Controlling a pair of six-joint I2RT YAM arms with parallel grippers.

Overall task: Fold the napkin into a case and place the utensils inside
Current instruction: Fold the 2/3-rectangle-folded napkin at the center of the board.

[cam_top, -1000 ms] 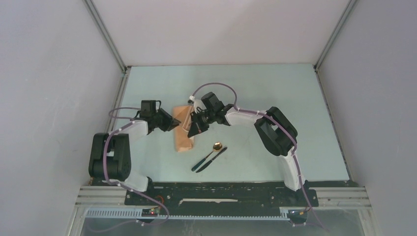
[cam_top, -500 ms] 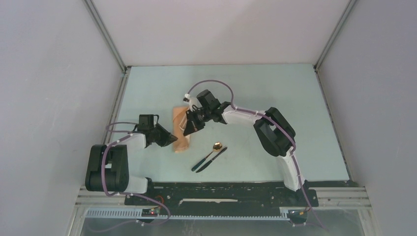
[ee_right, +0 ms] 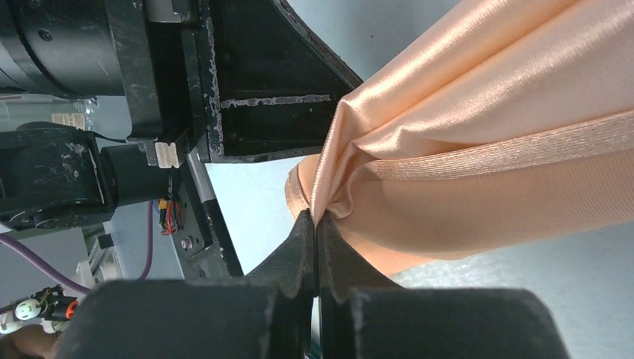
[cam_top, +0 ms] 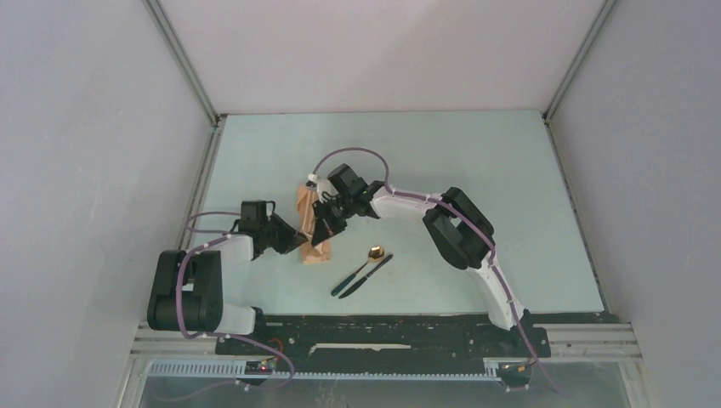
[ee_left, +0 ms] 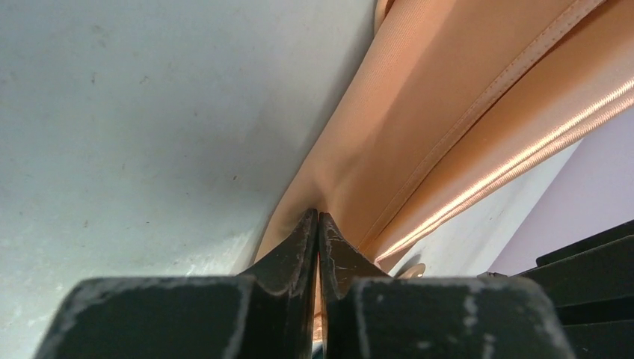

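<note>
The left gripper and right gripper crowd the napkin from both sides, closing off its middle. The spoon and knife lie apart to its right, unobstructed from above. Beyond them the counter lies open to the walls.
</note>
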